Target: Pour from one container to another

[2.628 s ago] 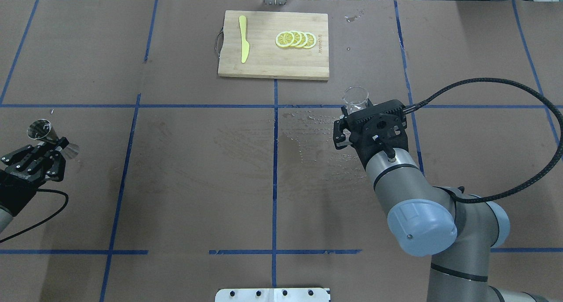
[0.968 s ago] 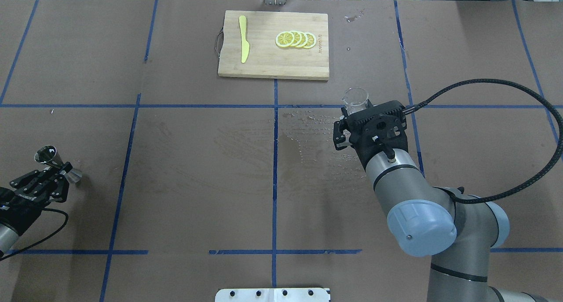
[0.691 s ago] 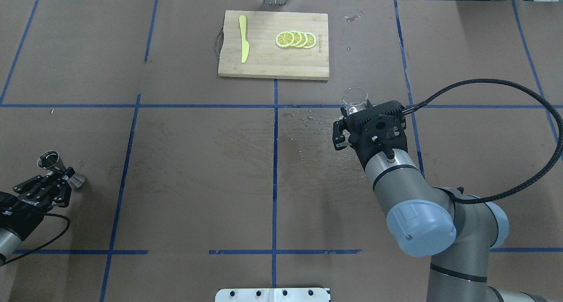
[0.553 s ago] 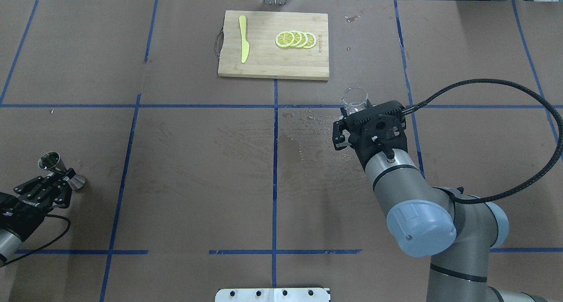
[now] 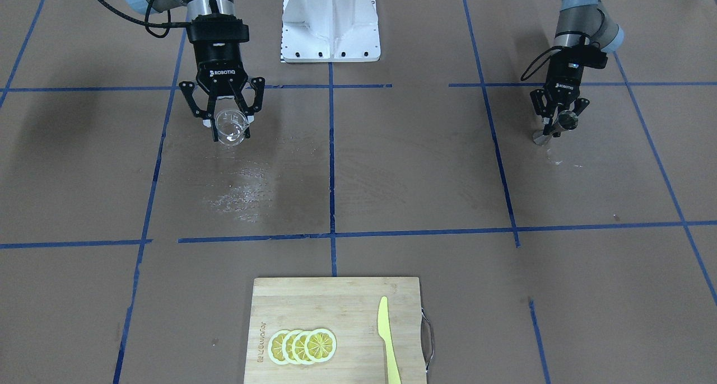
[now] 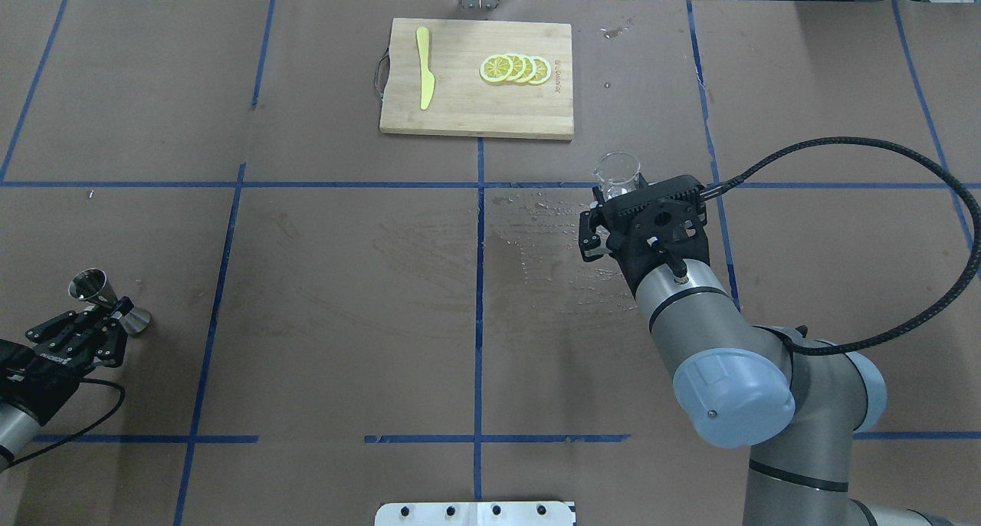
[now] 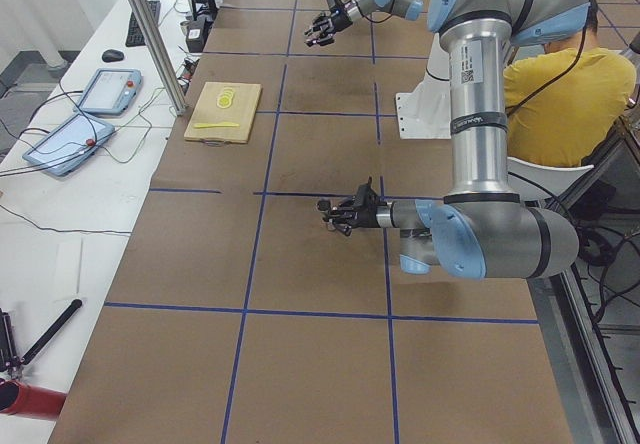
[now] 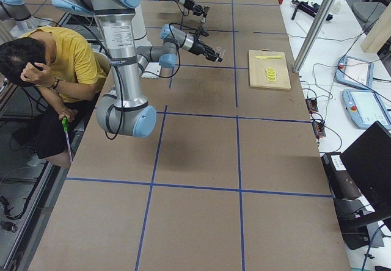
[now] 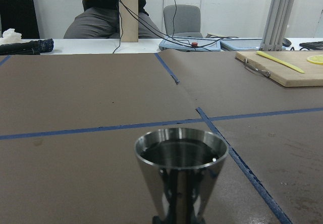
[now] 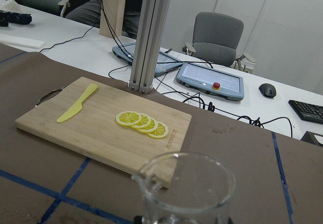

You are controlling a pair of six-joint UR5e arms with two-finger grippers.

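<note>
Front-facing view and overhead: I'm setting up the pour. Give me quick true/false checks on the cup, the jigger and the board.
1. The small clear glass cup sits between the fingers of the right end effector. True.
2. The silvery metal hourglass-shaped jigger is held by the right end effector. False: the left end effector grips it at the waist.
3. The cup is tipped over the jigger. False: it is upright, far across the table from the jigger.
4. The flat yellow knife and the lemon slices lie on the wooden cutting board. True.
5. The brown table covering beside the cup is dry. False: a wet patch shows there.
</note>
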